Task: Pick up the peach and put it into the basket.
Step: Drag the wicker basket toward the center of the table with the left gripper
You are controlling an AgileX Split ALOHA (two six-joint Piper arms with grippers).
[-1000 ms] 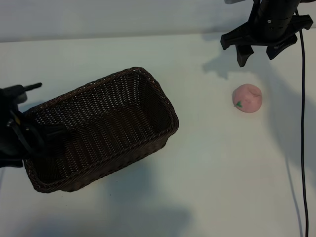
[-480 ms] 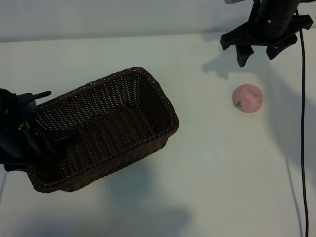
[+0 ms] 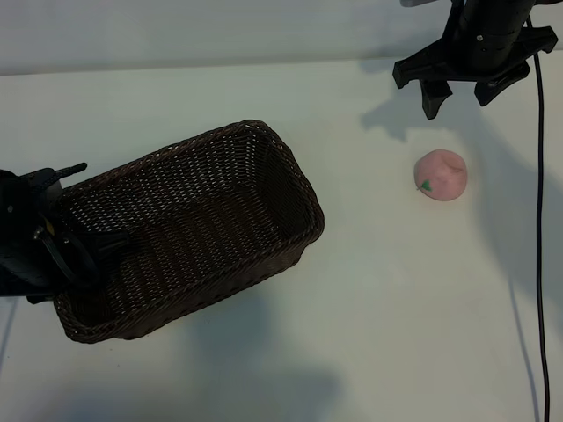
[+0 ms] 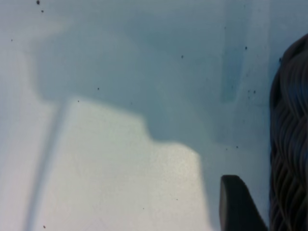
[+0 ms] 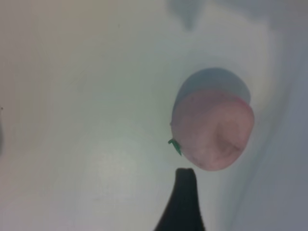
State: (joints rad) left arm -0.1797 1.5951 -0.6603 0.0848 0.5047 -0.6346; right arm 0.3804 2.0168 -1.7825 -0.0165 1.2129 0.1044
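Scene: a pale, nearly white surface [image 3: 396, 316] seen steeply from above, with two dark robot arms at opposite edges.

Basket: a large dark brown woven basket [image 3: 277, 185] lies on the left half of the surface. It is rectangular with rounded corners, sloped sides and a braided rim. It is turned at an angle, with its right end farther back than its left end. Nothing lies inside it.

Peach: a small round pale-pink peach [image 3: 440, 175] rests on the bare surface at the right, well apart from the basket. It has a tiny green leaf mark on its lower left side and a shallow crease on top. It is far smaller than the basket, and nothing touches it.

Left claw: the left claw [image 3: 75, 251] is down at the basket's left end, right at the rim. It is closing on the wicker. The left wrist view shows the weave of the basket [image 4: 288, 144] along one edge, beside shadowed surface.

Right claw: the right claw [image 3: 459, 95] hangs at the far right corner, above and just behind the peach. It is released, spread wide and holding nothing. In the right wrist view the peach [image 5: 212, 129] lies below the claw, clear of it, with its shadow beside it.

Cable: a thin black cable [image 3: 538, 220] runs down the right edge from the right arm.
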